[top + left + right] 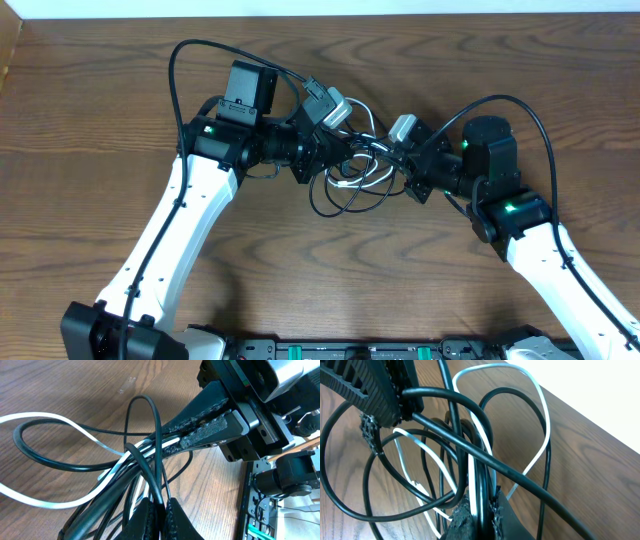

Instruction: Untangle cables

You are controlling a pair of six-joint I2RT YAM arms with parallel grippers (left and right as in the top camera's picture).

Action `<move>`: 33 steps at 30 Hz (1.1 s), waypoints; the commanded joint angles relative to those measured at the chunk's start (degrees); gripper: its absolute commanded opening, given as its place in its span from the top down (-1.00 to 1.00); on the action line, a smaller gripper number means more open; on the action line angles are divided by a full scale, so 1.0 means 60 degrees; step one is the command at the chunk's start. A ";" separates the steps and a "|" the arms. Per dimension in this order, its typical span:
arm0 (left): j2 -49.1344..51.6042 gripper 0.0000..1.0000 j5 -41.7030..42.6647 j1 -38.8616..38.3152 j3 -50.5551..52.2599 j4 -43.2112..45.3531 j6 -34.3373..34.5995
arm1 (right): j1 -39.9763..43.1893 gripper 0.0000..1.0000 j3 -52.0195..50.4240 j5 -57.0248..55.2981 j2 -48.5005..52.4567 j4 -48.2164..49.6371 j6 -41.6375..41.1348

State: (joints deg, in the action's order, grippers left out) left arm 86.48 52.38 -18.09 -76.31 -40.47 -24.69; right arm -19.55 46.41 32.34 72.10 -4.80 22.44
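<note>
The cables [348,185] hang in one knot above the desk [90,90], and both my arms meet at this knot. My left arm [185,215] comes up from the near-left of the knot, bends at the elbow and turns its wrist sideways toward it. My right arm [560,265] does the same from the near-right (the two look almost like a mirror pair).

My left pincer [159,512] is pressed together on a black cable [160,467], which rises out of the knot as a narrow loop. My right pincer [479,510] is also pressed together. It pinches the white cable [472,475] and some black strand beside it, on the other side of the knot. How many black strands are inside this grip I cannot tell.

From my left wrist I see the foam pads [210,427] of the right pincer closed on those strands, just beyond my own fingers. The two pincers are near each other with the knot between them, and I see no contact between them. White loops and wider black loops hang out of the knot above the wood.
</note>
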 commanded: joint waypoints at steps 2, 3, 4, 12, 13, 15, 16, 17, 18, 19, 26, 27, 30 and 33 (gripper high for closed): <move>-0.0004 0.84 0.0157 0.0047 -0.0029 -0.0007 -0.0095 | 0.0095 0.98 0.0066 -0.0120 -0.0178 -0.0080 -0.0197; -0.0004 0.84 0.0160 0.0047 -0.0029 0.0011 -0.0091 | 0.0091 0.97 0.0066 -0.0131 -0.0175 -0.0146 -0.0197; -0.0004 0.85 0.0157 0.0047 -0.0029 0.0022 -0.0091 | 0.0091 0.92 0.0066 -0.0171 -0.0175 -0.0222 -0.0193; -0.0004 0.85 0.0157 0.0047 -0.0029 0.0117 -0.0091 | 0.0091 -0.98 0.0066 -0.1810 -0.0175 -0.1104 -0.0197; -0.0004 0.85 0.0157 0.0047 -0.0029 0.0117 -0.0091 | 0.0091 -0.99 0.0066 -0.1912 -0.0175 -0.1169 -0.0197; -0.0004 0.85 0.0157 0.0047 -0.0029 0.0117 -0.0091 | 0.0102 -0.99 0.0066 -0.1909 -0.0175 -0.1213 -0.0197; -0.0004 0.85 0.0157 0.0047 -0.0029 0.0120 -0.0091 | 0.0102 -0.98 0.0066 -0.1909 -0.0175 -0.1217 -0.0197; -0.0004 0.85 0.0157 0.0047 -0.0029 0.0120 -0.0091 | 0.0102 -0.98 0.0066 -0.1909 -0.0175 -0.1224 -0.0197; -0.0004 0.85 0.0153 0.0047 -0.0029 0.0117 -0.0091 | 0.0106 -0.98 0.0066 -0.1916 -0.0175 -0.1246 -0.0189; -0.0004 0.84 0.0153 0.0047 -0.0029 0.0117 -0.0091 | 0.0127 -0.99 0.0066 -0.1905 -0.0175 -0.1275 -0.0193; -0.0004 0.85 -0.0681 0.0047 -0.0029 0.0007 -0.0087 | 0.0127 -0.99 0.0066 -0.1304 -0.0219 -0.1304 -0.0080; -0.0004 0.85 -0.0761 0.0047 -0.0029 0.0000 -0.0091 | 0.0127 -0.99 0.0066 -0.1279 -0.0237 -0.1304 -0.0080; -0.0004 0.84 -0.0918 0.0047 -0.0029 0.0044 -0.0091 | 0.0127 -0.98 0.0066 -0.0911 -0.0295 -0.1304 0.0146; -0.0004 0.85 -0.0863 0.0047 -0.0029 0.0262 0.0095 | 0.0127 -0.99 0.0066 0.0127 -0.0302 -0.1067 0.0313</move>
State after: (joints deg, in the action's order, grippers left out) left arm 86.48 47.27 -18.09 -76.31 -40.12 -24.67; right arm -19.07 46.44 25.96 71.46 -12.19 22.48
